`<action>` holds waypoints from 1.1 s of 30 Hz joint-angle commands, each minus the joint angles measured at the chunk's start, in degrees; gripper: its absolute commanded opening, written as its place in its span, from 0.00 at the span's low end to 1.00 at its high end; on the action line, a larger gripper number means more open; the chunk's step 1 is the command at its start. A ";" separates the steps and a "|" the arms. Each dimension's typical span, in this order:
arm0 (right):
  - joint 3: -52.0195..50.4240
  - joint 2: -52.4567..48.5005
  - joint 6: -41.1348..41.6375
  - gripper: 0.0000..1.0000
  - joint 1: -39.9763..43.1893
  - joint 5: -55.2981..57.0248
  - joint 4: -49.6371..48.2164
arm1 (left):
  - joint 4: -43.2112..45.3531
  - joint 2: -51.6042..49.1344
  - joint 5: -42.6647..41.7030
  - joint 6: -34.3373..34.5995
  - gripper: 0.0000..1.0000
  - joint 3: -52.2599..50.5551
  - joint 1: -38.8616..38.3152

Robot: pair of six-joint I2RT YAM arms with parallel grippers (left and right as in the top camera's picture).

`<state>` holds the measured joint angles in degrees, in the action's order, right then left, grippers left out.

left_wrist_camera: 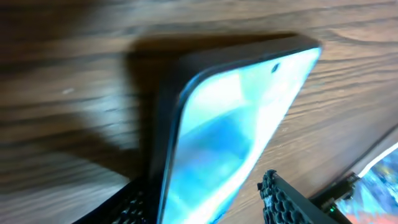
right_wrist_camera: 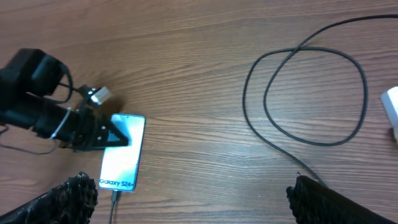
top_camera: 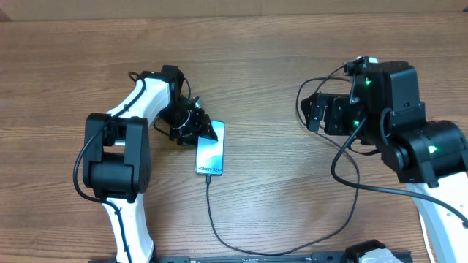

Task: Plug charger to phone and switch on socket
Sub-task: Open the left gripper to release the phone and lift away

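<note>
My left gripper straddles the far end of the phone, which lies flat, screen up, on the tabletop. The jaws are parted. In the left wrist view bare wood shows between one finger and the phone's edge, so I judge I am not clamping it.

The charger meets the phone's near end and its plug tip looks seated, though I cannot confirm it is fully in.

To finish this step well, I should spread wider before moving and lift straight up off the phone. Dragging sideways could twist the phone and lever the plug out.

My right gripper hangs spread wide and empty, well apart from the phone. Of the socket I see only a white corner past the cable loop. Its switches are hidden, so I need to find them before pressing.
</note>
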<state>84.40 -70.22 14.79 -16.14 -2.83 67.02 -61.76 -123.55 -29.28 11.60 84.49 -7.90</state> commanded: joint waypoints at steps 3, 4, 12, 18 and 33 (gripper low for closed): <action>-0.07 0.00 0.24 1.00 0.26 2.19 -0.63 | -0.61 -3.19 17.59 2.82 0.54 -1.88 -0.02; -0.07 0.00 0.26 1.00 0.26 2.19 -0.63 | -0.90 -3.17 18.05 2.80 0.54 -1.84 -0.02; -0.07 0.02 2.67 1.00 0.26 2.21 -0.61 | -5.81 1.38 26.43 2.80 0.69 2.93 0.00; -0.04 0.02 2.82 1.00 0.26 5.11 -4.11 | -8.31 15.74 31.71 2.80 0.71 10.36 -0.33; 0.04 4.68 2.40 1.00 0.26 5.20 -54.80 | -12.48 61.22 44.72 2.84 1.00 13.16 -7.23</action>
<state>84.01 -69.19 17.74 -16.12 1.76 15.75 -72.73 -65.01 12.67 14.44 98.00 -14.72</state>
